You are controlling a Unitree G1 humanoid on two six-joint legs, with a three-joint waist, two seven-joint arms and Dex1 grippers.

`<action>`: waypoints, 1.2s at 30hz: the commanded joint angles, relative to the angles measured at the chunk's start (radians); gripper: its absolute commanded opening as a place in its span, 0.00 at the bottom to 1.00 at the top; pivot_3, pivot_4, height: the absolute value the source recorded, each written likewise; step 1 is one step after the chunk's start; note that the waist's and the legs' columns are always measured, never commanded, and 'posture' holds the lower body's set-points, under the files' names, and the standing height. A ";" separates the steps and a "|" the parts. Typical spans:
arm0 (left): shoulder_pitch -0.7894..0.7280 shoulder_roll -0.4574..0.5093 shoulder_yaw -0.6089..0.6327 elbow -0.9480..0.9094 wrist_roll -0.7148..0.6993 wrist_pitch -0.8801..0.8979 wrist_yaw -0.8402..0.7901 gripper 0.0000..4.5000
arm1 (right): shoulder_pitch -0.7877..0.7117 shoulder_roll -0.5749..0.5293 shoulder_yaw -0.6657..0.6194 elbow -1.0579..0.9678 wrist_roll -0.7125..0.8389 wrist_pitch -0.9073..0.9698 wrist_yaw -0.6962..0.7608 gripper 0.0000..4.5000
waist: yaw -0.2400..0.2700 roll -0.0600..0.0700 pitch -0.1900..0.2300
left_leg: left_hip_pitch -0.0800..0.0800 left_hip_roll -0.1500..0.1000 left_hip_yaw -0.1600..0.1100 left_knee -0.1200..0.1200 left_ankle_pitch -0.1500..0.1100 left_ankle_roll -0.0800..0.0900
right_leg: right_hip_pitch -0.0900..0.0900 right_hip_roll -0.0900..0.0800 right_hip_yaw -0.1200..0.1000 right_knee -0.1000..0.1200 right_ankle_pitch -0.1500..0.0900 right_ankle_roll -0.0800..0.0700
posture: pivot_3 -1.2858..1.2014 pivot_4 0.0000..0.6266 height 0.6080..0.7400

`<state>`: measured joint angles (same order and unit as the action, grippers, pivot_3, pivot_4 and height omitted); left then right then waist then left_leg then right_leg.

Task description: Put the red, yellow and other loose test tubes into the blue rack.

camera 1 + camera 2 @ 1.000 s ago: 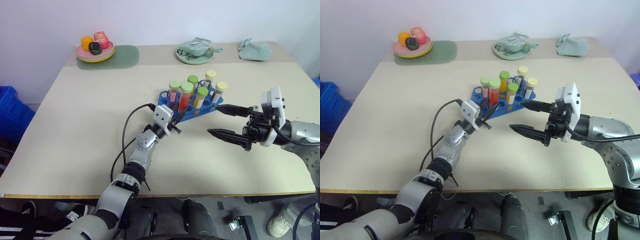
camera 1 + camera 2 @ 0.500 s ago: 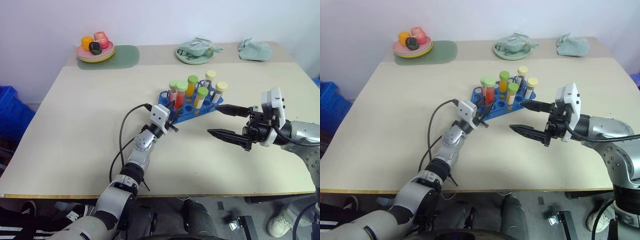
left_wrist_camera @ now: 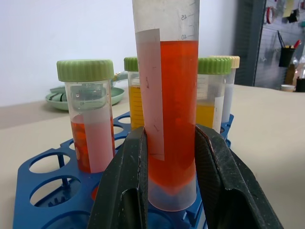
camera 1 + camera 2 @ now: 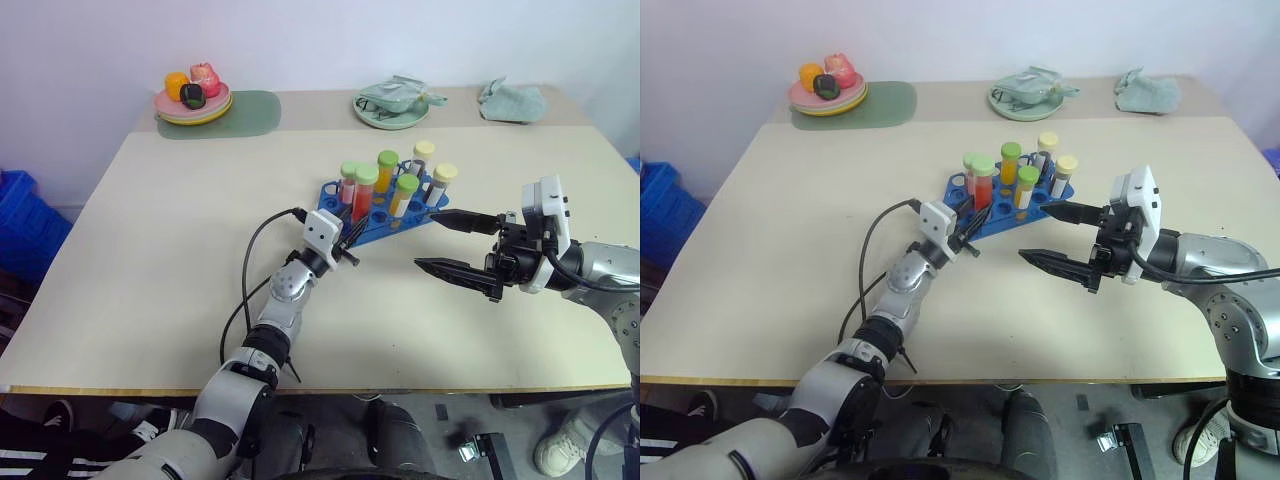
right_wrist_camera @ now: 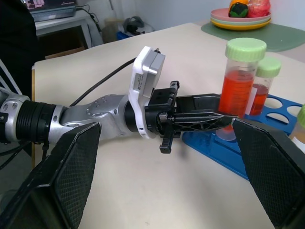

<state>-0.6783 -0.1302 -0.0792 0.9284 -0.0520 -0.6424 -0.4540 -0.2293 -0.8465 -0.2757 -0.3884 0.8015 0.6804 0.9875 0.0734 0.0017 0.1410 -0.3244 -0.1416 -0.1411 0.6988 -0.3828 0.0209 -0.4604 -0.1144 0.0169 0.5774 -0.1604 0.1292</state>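
Note:
The blue rack (image 4: 330, 192) sits mid-table and holds several capped tubes, among them the yellow test tube (image 4: 386, 172) with a green cap. My left gripper (image 4: 352, 220) is shut on the red test tube (image 4: 363, 196), also green-capped. That tube stands upright with its base down at a hole in the rack's near-left corner. In the left wrist view both fingers (image 3: 125, 181) press the red tube (image 3: 172, 109) from either side. My right gripper (image 4: 425, 238) hangs open and empty just right of the rack, pointing at it.
At the back left a plate of toy fruit (image 4: 192, 100) rests on a green mat. A green dish (image 4: 392, 103) is at the back centre and a folded cloth (image 4: 512, 100) at the back right. A blue crate (image 4: 25, 225) stands off the table's left edge.
The red tube's top has shifted slightly left, closer to the neighbouring tube. Both arms otherwise stay where they were.

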 commanded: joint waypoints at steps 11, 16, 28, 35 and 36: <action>0.005 -0.010 -0.029 -0.116 0.017 -0.018 -0.013 0.17 | -0.007 -0.014 -0.025 -0.020 0.012 -0.007 0.001 1.00 | 0.000 0.000 0.000 | 0.000 0.000 0.000 0.000 0.000 0.000 | 0.000 0.000 0.000 0.000 0.000 0.000 | 0.52 0.24 1.00; 0.050 -0.026 -0.053 -0.237 0.035 0.029 0.024 0.17 | -0.014 -0.008 -0.016 -0.009 0.008 -0.011 0.003 1.00 | -0.007 0.000 0.000 | 0.000 0.000 0.000 -0.001 0.000 0.000 | -0.001 0.000 0.000 0.000 0.000 0.000 | 0.52 0.24 1.00; -0.012 -0.110 -0.041 -0.120 0.039 0.109 0.208 0.17 | -0.037 -0.012 0.000 0.009 0.003 -0.009 0.014 1.00 | -0.006 0.000 0.000 | 0.000 0.000 0.000 0.000 0.000 0.000 | -0.001 0.000 0.000 0.000 0.000 0.000 | 0.52 0.24 1.00; 0.030 -0.137 -0.096 -0.127 0.082 0.106 0.294 0.17 | -0.036 -0.011 -0.002 0.006 0.002 -0.010 0.009 1.00 | -0.006 0.000 0.000 | 0.000 0.000 0.000 -0.001 0.000 0.000 | -0.001 0.000 0.000 0.000 0.000 0.000 | 0.52 0.24 1.00; 0.034 -0.138 -0.104 -0.130 0.081 0.104 0.293 0.17 | -0.036 -0.010 -0.002 0.005 0.002 -0.010 0.008 1.00 | -0.006 0.000 0.000 | 0.000 0.000 0.000 0.000 0.000 0.000 | -0.001 0.000 0.000 0.000 0.000 0.000 | 0.52 0.24 1.00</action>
<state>-0.6592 -0.1630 -0.1645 0.8219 0.0167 -0.5285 -0.1703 -0.2487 -0.8461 -0.2586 -0.3674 0.7979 0.6815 0.9957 0.0675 0.0016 0.1411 -0.3245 -0.1414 -0.1411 0.6983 -0.3828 0.0209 -0.4611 -0.1141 0.0171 0.5774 -0.1602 0.1294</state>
